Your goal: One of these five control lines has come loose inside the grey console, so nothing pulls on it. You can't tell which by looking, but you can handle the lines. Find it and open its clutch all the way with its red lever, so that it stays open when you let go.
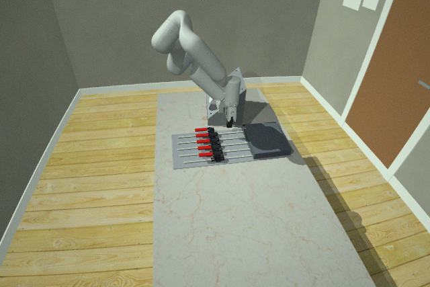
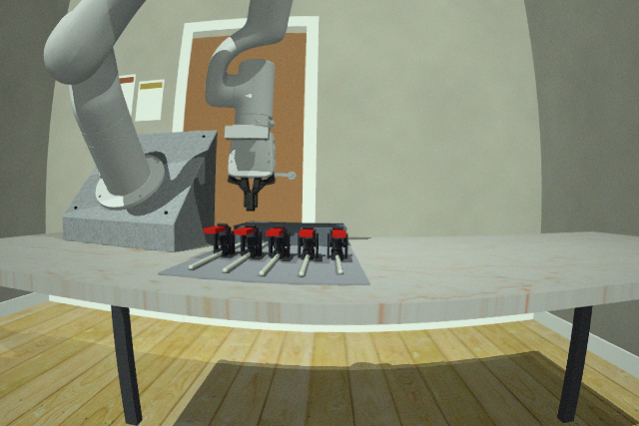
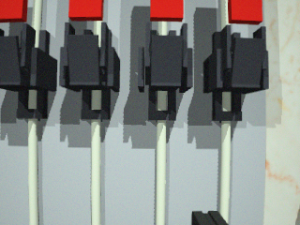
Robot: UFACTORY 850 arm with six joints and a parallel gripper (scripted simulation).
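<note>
Jaws clenched on nothing above the bench (image 1: 208, 224) (image 2: 464, 261) (image 3: 286, 141), now head for the red levers (image 1: 203, 141) (image 2: 275, 231) (image 3: 166, 9) at seven o'clock in the top view, probably light but stiff, best pushed near their free ends

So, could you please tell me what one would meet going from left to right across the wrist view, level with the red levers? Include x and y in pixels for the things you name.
First red lever (image 3: 12, 10) → second red lever (image 3: 86, 8) → third red lever (image 3: 167, 9) → fourth red lever (image 3: 246, 10) → bare tabletop (image 3: 286, 28).
</note>
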